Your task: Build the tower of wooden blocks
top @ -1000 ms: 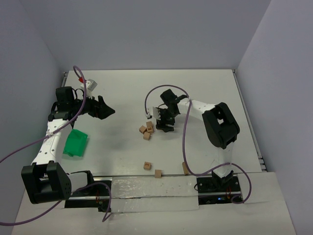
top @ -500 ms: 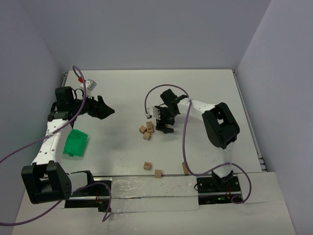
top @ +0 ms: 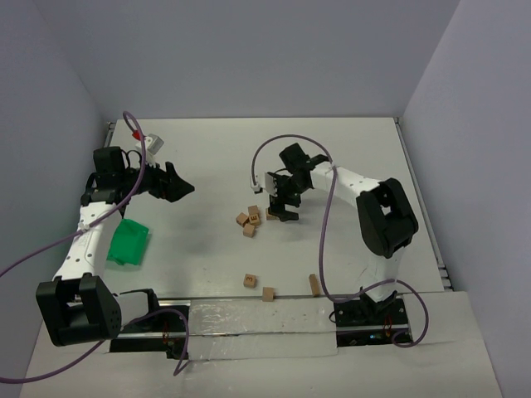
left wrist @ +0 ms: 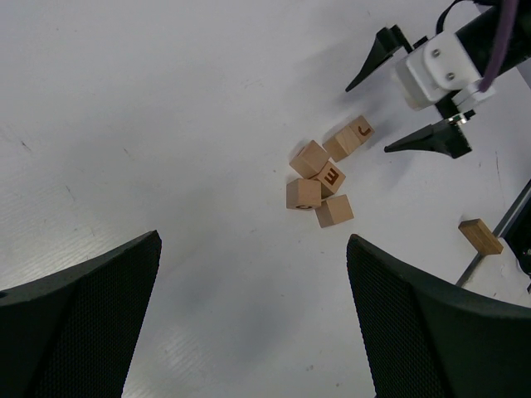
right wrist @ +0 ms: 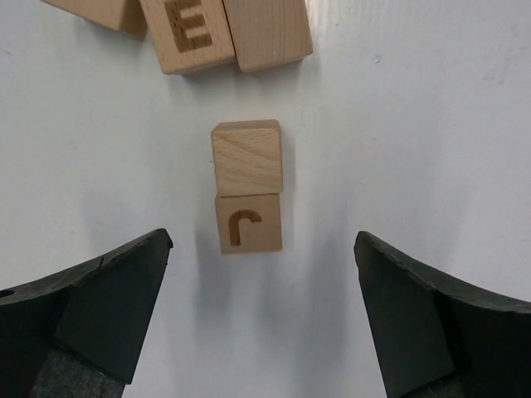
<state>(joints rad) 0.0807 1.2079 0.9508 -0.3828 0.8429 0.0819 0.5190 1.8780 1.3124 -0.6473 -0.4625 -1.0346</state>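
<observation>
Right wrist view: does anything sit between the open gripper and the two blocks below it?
Nothing visible does. The right gripper hangs open over the plain block and the J block, which touch, with bare table on either side. The E block cluster lies apart, beyond them.

Bright even light, soft shadows nr wood blocks [right wrist: 246, 157], pics sharp.

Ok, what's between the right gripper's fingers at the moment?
A plain wood block and a marked wood block, touching end to end. The fingers stand open on either side, touching neither. The right wrist view shows it.
</observation>
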